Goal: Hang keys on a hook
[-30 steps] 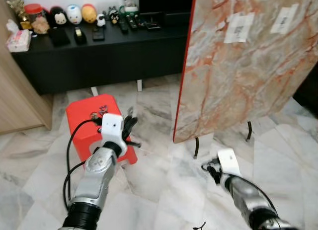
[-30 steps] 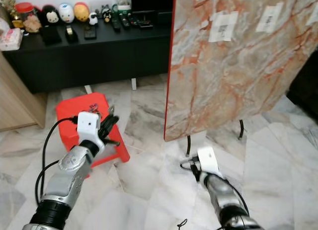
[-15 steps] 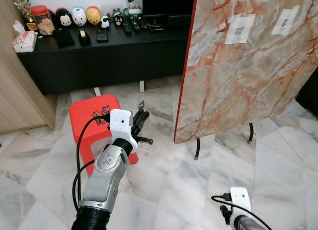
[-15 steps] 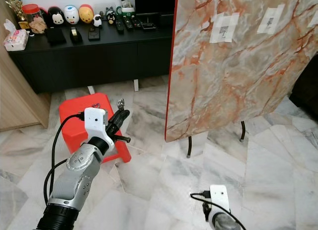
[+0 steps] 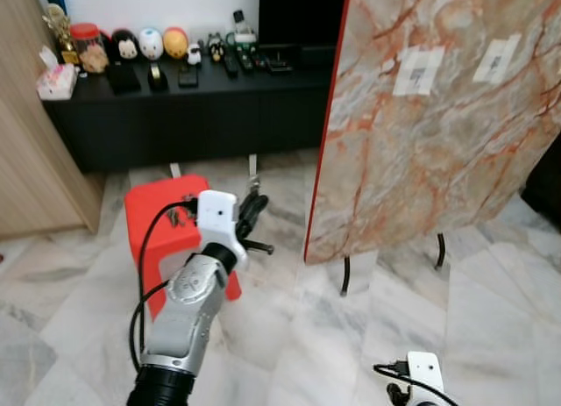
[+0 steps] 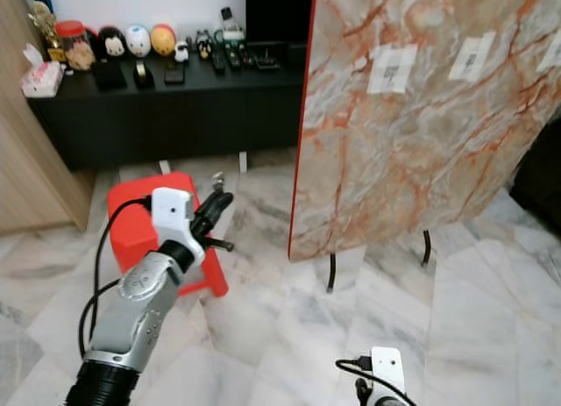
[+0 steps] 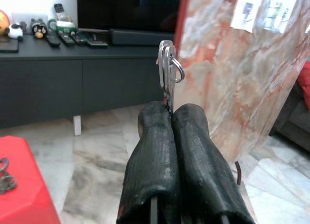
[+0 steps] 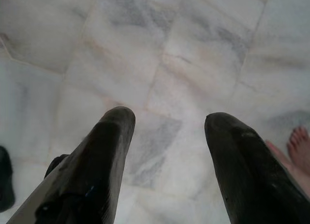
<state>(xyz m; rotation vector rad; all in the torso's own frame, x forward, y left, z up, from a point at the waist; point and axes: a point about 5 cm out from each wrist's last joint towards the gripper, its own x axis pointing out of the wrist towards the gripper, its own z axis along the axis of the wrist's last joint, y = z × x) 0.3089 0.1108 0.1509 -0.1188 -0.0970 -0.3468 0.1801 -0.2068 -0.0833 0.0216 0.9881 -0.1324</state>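
The robot's left gripper [image 7: 170, 112] is raised in front of its chest, its two black ribbed fingers [image 7: 154, 151] pressed together on a small bunch of keys [image 7: 167, 71]. The flat silver keys and their thin metal ring stick straight up from the fingertips.

Over the last second this arm has lifted away from the red stool [image 5: 153, 215], a glossy plastic block on the floor, where a second small dark bunch of keys [image 7: 4, 173] lies. Meanwhile the right arm has drawn back, its right gripper [image 8: 167, 137] pointing at the floor with fingers wide apart and empty. By that arm's camera, a person's bare toes [image 8: 299, 139] rest on the tiles.

The pickup looks done and carrying comes next, though no hook can be made out.

The floor is polished pale marble with grey veins. A tall, smooth slab [image 5: 438, 108] patterned in orange and grey marble stands to the right, with paper labels stuck on it. Behind is a long black cabinet [image 5: 193, 108].
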